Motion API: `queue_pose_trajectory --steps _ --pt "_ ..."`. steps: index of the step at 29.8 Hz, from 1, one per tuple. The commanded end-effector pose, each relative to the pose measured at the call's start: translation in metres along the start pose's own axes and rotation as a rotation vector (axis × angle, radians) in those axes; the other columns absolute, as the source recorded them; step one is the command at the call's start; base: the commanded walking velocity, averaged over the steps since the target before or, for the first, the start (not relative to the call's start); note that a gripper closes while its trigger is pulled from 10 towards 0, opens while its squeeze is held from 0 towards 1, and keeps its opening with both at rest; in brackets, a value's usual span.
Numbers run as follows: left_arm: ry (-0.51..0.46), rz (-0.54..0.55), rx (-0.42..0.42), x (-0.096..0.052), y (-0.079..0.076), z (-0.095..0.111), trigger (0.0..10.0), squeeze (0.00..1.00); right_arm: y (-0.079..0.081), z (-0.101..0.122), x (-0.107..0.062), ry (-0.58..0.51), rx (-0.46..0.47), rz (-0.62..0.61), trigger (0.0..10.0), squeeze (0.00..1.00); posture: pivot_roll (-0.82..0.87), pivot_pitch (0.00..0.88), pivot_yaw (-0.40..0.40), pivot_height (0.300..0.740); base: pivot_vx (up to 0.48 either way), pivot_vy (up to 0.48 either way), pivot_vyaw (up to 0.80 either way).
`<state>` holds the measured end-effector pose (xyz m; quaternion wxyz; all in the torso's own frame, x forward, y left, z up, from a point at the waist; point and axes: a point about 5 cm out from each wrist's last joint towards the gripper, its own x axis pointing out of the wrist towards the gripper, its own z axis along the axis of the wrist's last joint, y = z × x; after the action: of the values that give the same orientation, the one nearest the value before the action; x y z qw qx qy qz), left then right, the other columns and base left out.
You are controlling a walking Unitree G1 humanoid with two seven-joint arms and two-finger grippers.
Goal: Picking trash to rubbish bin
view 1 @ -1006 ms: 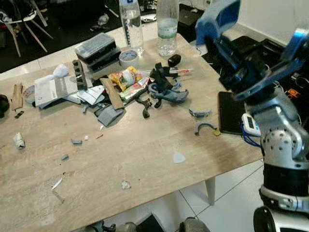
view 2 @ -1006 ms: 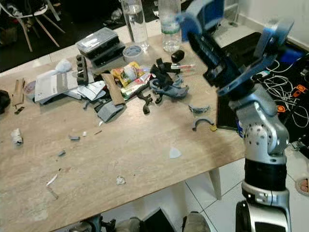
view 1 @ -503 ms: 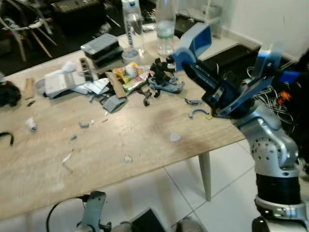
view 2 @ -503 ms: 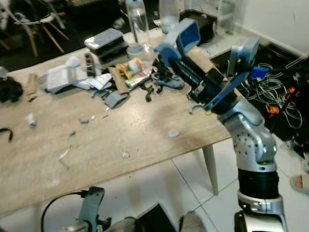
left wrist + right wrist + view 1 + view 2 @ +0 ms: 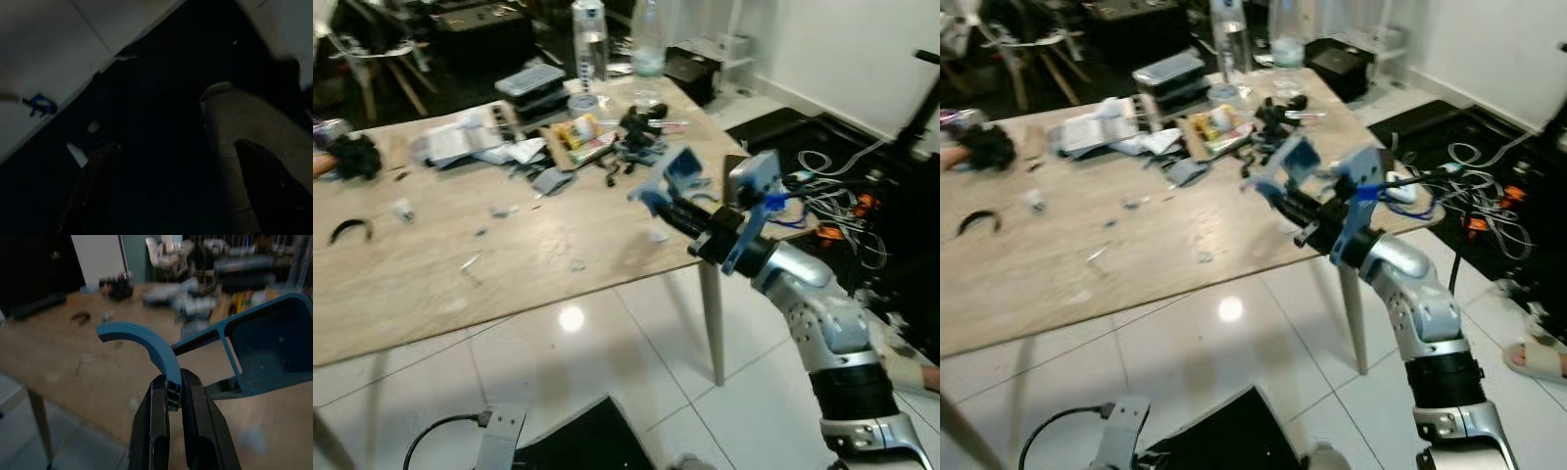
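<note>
Right gripper: my right gripper (image 5: 168,396), fingers pinched tight on the curved blue plastic piece (image 5: 139,340), raised over the table's near edge.
Held item: blue arc, one end between my fingertips; blue open-frame plastic part (image 5: 266,345) just beside it.
Table: light wooden table (image 5: 431,284), clutter heaped at far side: clear plastic bottles (image 5: 589,39), colourful snack wrapper (image 5: 579,132), small scraps scattered.
Floor: white tiles, tangle of cables (image 5: 832,186) to my right.
Left gripper: my left gripper (image 5: 181,191) in dark shade, fingers spread apart, nothing between them.

A long wooden table (image 5: 538,264) is set on glossy white floor tiles (image 5: 636,382) (one lamp reflected); a white wall (image 5: 842,49) is seen behind.
</note>
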<state>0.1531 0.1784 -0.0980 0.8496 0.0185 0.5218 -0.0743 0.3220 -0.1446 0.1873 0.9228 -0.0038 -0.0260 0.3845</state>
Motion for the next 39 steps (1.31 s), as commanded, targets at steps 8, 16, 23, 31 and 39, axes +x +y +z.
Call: queue_pose_trajectory --steps 8,16,23,31,39 --pt "0.013 0.009 0.01 -0.001 0.003 -0.003 10.0 0.0 -0.019 -0.103 -0.032 0.283 0.188 -0.306 10.0 0.0 -0.12 0.031 0.098 0.74 -0.332 0.0 0.0" --pt "0.019 0.007 0.01 -0.001 0.003 -0.006 10.0 0.0 -0.001 -0.206 -0.116 0.631 0.466 -0.728 10.0 0.0 -0.12 0.035 0.099 0.74 -0.328 0.0 0.0" --pt "0.016 0.012 0.012 -0.002 0.005 -0.006 10.0 0.0 0.061 -0.265 -0.224 1.079 0.588 -1.097 10.0 0.0 -0.12 0.038 0.104 0.74 0.0 0.0 -0.78" --pt "0.031 0.001 0.089 -0.001 0.003 -0.007 10.0 0.0 0.115 -0.283 -0.26 1.288 0.617 -1.071 10.0 0.0 -0.12 0.044 0.109 0.74 0.0 0.0 -0.76" --pt "0.079 -0.039 0.395 -0.002 -0.003 -0.014 10.0 0.0 0.12 -0.285 -0.255 1.302 0.59 -1.054 10.0 0.0 -0.12 0.045 0.114 0.74 0.0 0.0 -0.76"
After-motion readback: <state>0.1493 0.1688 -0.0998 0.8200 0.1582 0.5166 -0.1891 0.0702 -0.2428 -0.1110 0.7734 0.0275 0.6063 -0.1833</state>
